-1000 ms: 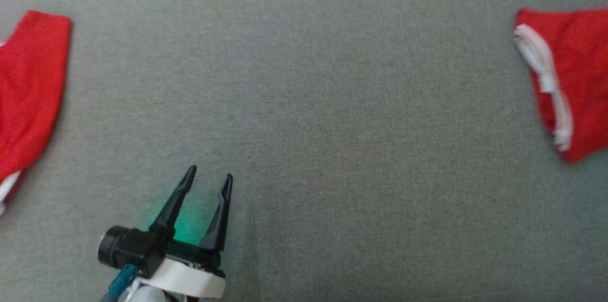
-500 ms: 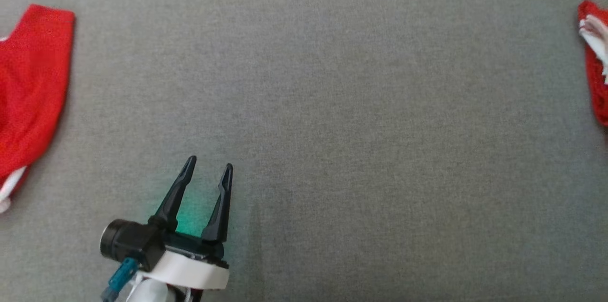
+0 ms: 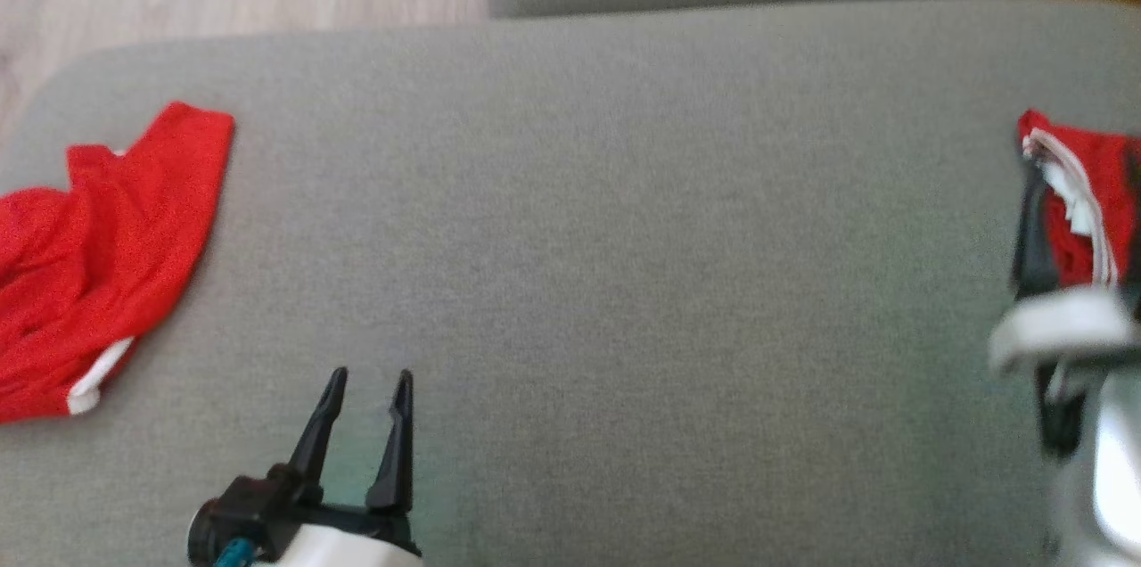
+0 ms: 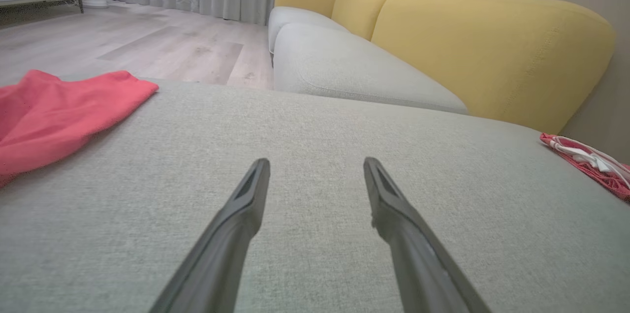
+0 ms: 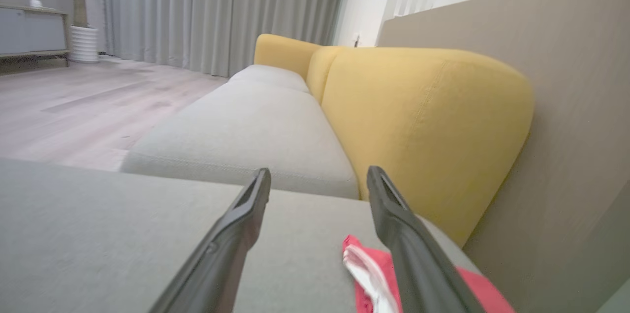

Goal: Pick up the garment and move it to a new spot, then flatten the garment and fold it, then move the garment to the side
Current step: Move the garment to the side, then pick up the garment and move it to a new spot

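Under my left claw [image 4: 316, 162] spreads a grey fabric seat cushion [image 4: 315, 121], and ahead of its tips lies a second grey cushion [image 4: 344, 67]. To the right of my right claw [image 5: 319, 171] rises a mustard-yellow backrest [image 5: 423, 116], with a beige wall panel [image 5: 566, 81] behind it. Left of both claws lies a pale wood floor [image 5: 98, 101]. Far ahead, grey curtains [image 5: 197, 13] hang to the floor; left of them stand a white ribbed cylinder [image 5: 84, 43] and a low grey cabinet [image 5: 29, 32]. The light is soft and even.
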Robot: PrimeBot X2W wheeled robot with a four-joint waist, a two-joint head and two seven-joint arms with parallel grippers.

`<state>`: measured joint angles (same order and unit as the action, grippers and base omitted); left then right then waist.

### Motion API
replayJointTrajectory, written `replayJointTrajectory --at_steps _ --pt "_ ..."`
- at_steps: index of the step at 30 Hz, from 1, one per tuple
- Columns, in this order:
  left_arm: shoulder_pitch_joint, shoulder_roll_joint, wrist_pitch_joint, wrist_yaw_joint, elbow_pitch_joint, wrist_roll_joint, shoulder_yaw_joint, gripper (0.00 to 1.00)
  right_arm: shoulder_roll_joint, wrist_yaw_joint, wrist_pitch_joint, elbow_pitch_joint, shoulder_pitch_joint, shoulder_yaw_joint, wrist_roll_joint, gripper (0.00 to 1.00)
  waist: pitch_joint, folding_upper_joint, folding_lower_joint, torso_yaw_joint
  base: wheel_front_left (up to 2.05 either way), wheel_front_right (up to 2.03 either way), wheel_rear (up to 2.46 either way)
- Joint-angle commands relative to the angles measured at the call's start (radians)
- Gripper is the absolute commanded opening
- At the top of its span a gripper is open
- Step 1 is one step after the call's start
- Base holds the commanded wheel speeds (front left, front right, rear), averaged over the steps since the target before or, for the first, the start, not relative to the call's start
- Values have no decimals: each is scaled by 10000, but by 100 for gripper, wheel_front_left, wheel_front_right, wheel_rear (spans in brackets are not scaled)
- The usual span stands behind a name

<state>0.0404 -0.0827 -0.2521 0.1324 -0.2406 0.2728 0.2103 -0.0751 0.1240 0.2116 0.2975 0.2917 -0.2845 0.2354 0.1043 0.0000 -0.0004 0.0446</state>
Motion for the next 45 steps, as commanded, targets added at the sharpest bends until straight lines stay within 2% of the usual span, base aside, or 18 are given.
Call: replayJointTrajectory --at_steps 1,6,12,24,29,34,41,42,45 --pt "-146 44 -97 -17 227 -2 -460 100 27 67 131 -501 -147 388 -217 100 -385 0 4 133 0 0 0" --pt "-4 64 -97 -17 36 -72 -660 100 223 67 299 -844 -2078 1391 -1212 100 -656 0 4 155 0 0 0" --pt "127 139 -97 -44 -316 -353 -1238 100 244 67 471 -369 -3389 2257 -2156 100 -916 0 4 124 0 0 0" --pt "235 258 -97 -23 -534 -452 -1221 100 247 67 500 -590 -3930 2482 -2670 100 -1107 0 4 130 0 0 0" --pt "204 268 -97 -20 -551 -428 -1046 100 247 67 500 -734 -3953 2518 -2711 100 -1154 0 4 420 0 0 0" --pt "188 259 -97 -19 -558 -424 -882 100 248 67 501 -821 -4067 2630 -2836 100 -1237 0 4 1309 0 0 0" --pt "383 189 -97 -19 -586 -427 -914 100 248 67 501 -792 -4105 3009 -3015 100 -1406 0 4 3384 0 0 0" --pt "383 189 -97 -19 -586 -427 -914 100 248 67 501 -792 -4105 3009 -3015 100 -1406 0 4 3384 0 0 0" --pt "568 149 -97 -19 -577 -400 -1054 100 248 67 501 -740 -4018 3198 -3030 100 -1464 0 4 4150 0 0 0"
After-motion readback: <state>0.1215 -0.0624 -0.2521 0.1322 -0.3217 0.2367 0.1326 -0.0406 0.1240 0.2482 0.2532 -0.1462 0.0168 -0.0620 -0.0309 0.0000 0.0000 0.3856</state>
